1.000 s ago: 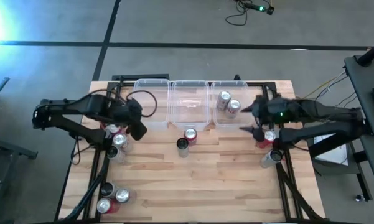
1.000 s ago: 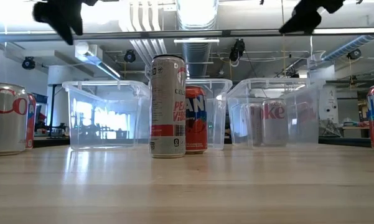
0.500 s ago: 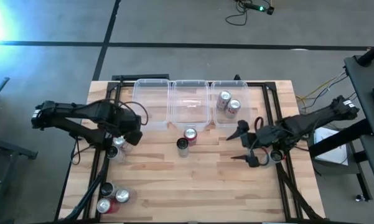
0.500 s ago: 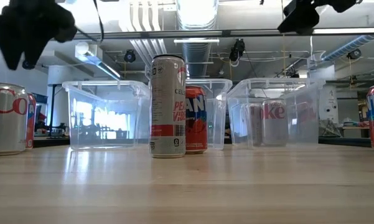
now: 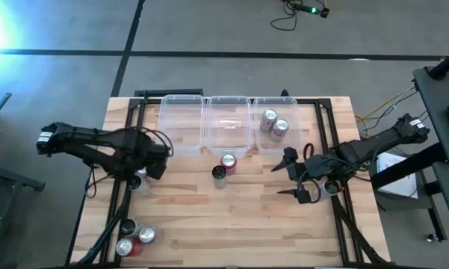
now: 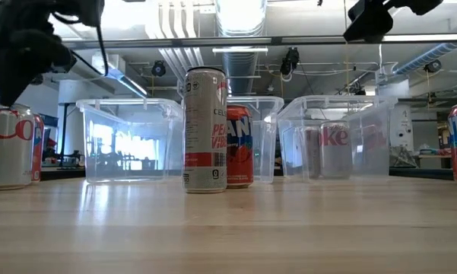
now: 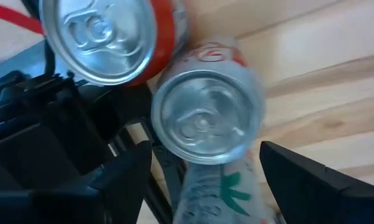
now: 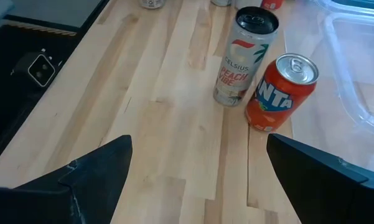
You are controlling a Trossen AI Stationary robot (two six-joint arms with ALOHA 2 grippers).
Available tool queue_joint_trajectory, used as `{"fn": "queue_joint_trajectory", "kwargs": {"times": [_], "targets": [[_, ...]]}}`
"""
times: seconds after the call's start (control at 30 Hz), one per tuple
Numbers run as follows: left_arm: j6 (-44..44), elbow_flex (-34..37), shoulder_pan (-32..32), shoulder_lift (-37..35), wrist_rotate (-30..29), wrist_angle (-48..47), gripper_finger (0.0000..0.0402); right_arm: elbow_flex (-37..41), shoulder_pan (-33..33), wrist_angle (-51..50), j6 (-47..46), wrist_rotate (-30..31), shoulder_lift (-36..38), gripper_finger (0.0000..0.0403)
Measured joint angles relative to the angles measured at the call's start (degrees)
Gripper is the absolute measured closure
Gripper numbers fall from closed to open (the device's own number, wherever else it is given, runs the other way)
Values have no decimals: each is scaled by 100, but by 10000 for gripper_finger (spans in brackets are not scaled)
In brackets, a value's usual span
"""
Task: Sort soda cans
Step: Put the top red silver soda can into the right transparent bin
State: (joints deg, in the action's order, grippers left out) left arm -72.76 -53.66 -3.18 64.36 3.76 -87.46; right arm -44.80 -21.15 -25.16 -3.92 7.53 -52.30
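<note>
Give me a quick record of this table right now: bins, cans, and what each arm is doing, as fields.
bins: three clear bins in a row at the table's far edge
sorted cans: two silver-topped cans in the right bin
middle cans: tall Celsius can beside orange Fanta can
left pincer: open, over a silver can at the table's left edge
right pincer: open, empty, over the table's right side

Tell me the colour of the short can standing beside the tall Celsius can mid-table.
The short can is orange-red with a silver top and white lettering; the right wrist view shows it best.
</note>
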Motion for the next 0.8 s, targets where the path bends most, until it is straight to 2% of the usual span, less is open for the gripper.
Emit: {"fn": "queue_joint_trajectory", "kwargs": {"times": [0.2, 0.53, 0.7, 0.8], "targets": [[-83, 356, 0, -156, -122, 279, 102, 0, -52, 1, -78, -4, 1, 35], [-179, 879, 2, -280, -187, 816, 99, 0, -138, 1, -222, -11, -4, 35], [-109, 774, 6, -252, -753, 1182, 99, 0, -135, 1, -224, -9, -5, 35], [-108, 788, 8, -258, -780, 1213, 99, 0, -138, -1, -332, -10, -5, 35]]}}
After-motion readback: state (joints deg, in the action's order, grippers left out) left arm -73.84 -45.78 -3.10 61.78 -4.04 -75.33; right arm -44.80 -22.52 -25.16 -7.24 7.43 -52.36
